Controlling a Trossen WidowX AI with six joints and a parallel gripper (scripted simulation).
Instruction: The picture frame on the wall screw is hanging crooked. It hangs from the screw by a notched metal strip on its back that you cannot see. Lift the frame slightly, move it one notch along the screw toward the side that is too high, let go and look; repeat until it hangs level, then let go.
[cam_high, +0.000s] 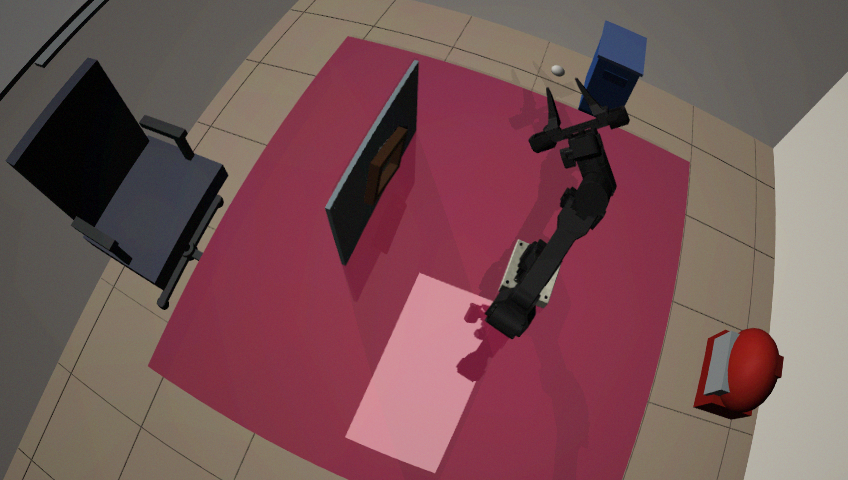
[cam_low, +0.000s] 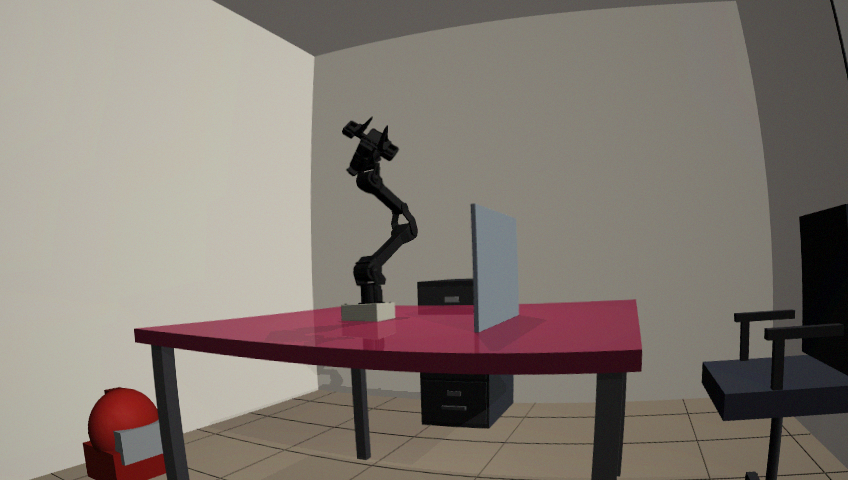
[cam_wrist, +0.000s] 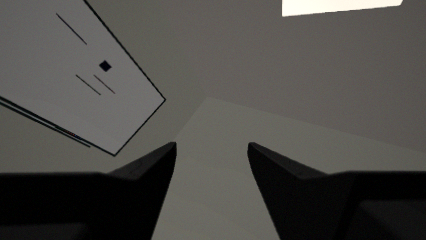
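The brown picture frame (cam_high: 373, 179) hangs on the dark face of the upright panel (cam_high: 351, 223) (cam_low: 496, 267), on the side toward the arm. It is seen steeply from above, so I cannot tell its tilt. The screw and notched strip are hidden. In the exterior view only the panel's pale back shows and the picture frame is hidden. My gripper (cam_high: 562, 84) (cam_low: 379, 122) (cam_wrist: 212, 147) is partly open and empty, raised high above the table and well away from the picture frame, pointing away from it. The wrist view shows neither the picture frame nor the panel.
The arm's pale base (cam_high: 552, 285) (cam_low: 367, 312) stands on the red table (cam_high: 267, 267) (cam_low: 565, 342). A pale pink patch (cam_high: 410, 368) lies on the table top. An office chair (cam_high: 160, 196) (cam_low: 773, 380) is behind the panel. A blue cabinet (cam_high: 621, 50) stands beyond the table.
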